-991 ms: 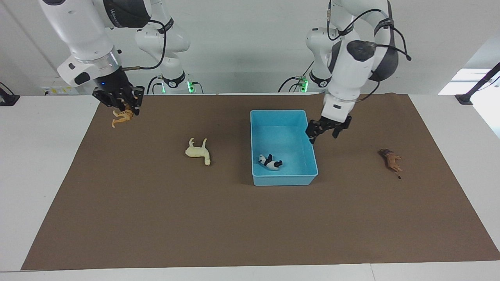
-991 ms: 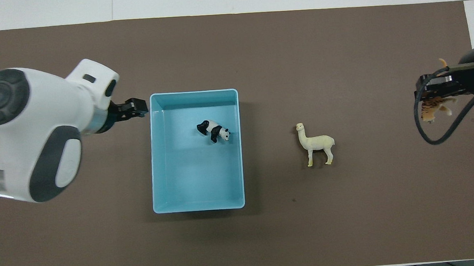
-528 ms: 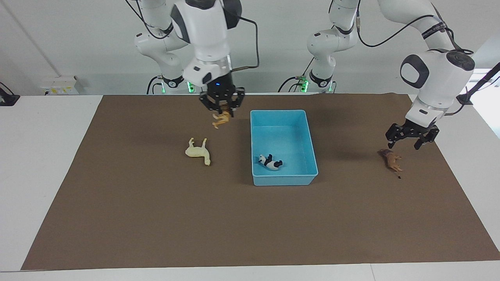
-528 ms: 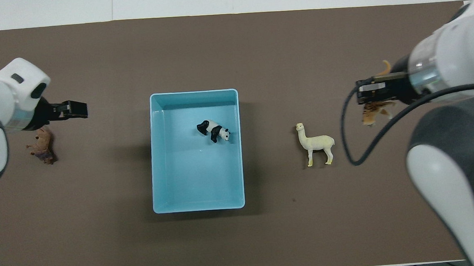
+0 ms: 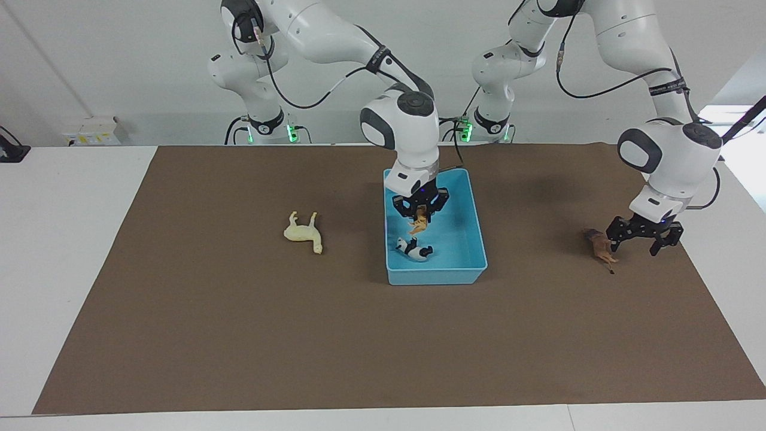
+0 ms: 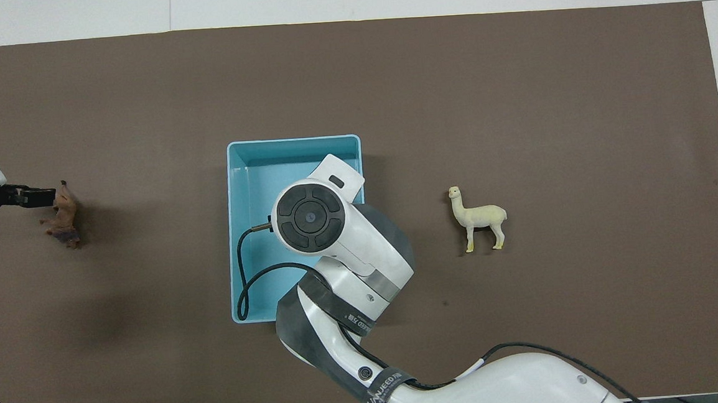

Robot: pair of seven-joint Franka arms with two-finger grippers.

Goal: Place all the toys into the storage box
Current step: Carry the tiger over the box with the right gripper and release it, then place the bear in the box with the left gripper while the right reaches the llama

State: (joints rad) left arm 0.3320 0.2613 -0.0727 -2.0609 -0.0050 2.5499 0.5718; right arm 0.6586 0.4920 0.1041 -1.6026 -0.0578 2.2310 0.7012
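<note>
Orange tiger [image 5: 418,225], clenched in right gripper [image 5: 421,209], hidden overhead by its arm; left gripper [image 5: 637,234] spread wide.

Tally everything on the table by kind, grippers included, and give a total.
Toy animals: 4 (tiger, panda, cream llama, brown lion)
Storage boxes: 1 (light blue)
Grippers: 2 (right gripper, left gripper)
Total: 7

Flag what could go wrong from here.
1. The right gripper holds the tiger above the panda in the storage box; dropped, it may land on the panda and bounce.
2. The left gripper, open, sits beside the lion and may nudge it instead of straddling it.
</note>
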